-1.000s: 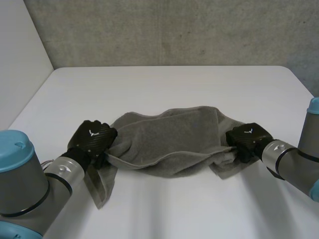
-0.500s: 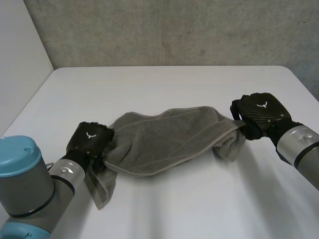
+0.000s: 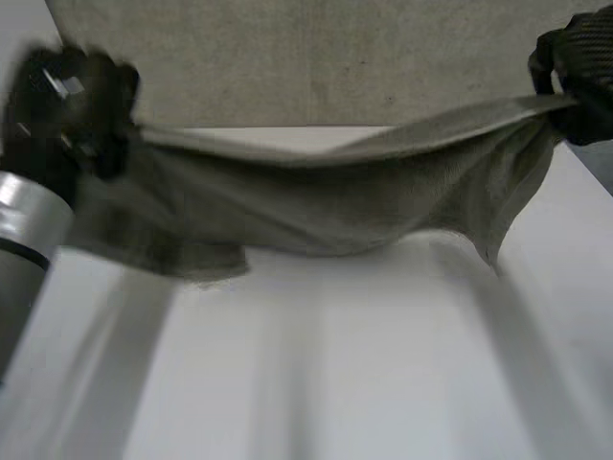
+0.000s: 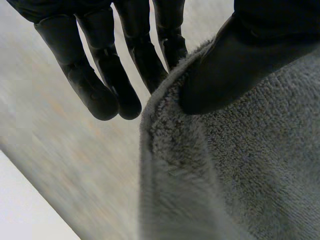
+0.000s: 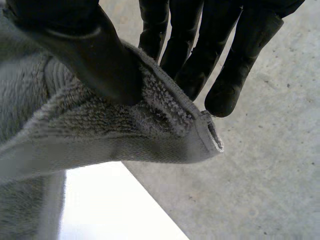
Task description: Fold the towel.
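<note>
Left hand (image 4: 240, 55) and right hand (image 5: 85, 50) pinch opposite ends of the towel (image 3: 316, 206) above the desk (image 3: 335, 383); soft, limp, sagging midway, best held at corners.

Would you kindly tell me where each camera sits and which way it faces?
Head view: behind and between the arms, facing down over the table toward the wall; shows the left hand and right hand holding the towel stretched between them.
Left wrist view: on the left wrist, looking along the palm; the left hand pinches a towel edge.
Right wrist view: on the right wrist, looking along the palm; the right hand pinches a towel corner.
Shared: the towel, in all three.
</note>
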You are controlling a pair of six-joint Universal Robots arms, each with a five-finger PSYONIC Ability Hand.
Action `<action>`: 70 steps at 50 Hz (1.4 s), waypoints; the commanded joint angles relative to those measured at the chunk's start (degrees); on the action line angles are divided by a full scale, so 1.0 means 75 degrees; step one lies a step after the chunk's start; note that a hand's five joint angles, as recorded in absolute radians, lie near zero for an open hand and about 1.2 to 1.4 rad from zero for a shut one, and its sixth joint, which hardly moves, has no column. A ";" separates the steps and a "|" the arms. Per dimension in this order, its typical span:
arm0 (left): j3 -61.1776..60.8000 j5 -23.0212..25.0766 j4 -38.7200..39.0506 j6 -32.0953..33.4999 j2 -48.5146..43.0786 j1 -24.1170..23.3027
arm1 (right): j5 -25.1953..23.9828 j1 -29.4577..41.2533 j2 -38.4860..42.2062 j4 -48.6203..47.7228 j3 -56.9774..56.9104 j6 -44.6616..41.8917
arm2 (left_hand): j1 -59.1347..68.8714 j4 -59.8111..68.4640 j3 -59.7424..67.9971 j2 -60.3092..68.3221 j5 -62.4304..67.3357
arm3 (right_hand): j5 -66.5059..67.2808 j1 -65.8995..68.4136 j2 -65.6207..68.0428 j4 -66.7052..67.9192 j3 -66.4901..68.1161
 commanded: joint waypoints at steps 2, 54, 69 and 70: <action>0.1541 0.0054 -0.2076 0.0085 -0.0266 0.0044 | 0.0187 -0.0147 0.1214 0.2607 -0.1376 -0.2901 | -0.0268 -0.0944 -0.1088 -0.0838 -0.1860 | 0.0579 0.0711 0.0668 0.0445 0.0496; 0.0032 0.0699 0.2748 0.0718 -0.3446 0.0442 | 0.1477 0.1693 0.3373 -0.4033 0.1693 -0.3283 | -0.0268 -0.0944 -0.1088 -0.0838 -0.1860 | 0.0579 0.0711 0.0668 0.0445 0.0496; -0.2453 0.1566 0.4365 0.3238 -0.3927 0.0489 | 0.1196 0.0814 0.3350 -0.3998 0.3416 -0.3014 | -0.0268 -0.0944 -0.1088 -0.0838 -0.1860 | -0.0871 -0.0739 -0.0782 -0.1005 -0.0954; -0.2453 0.1555 0.4365 0.3273 -0.3950 0.0489 | 0.1196 0.0768 0.3303 -0.3975 0.3416 -0.2863 | -0.0268 -0.0944 -0.1088 -0.0838 -0.1860 | -0.1648 -0.1516 -0.1559 -0.1782 -0.1731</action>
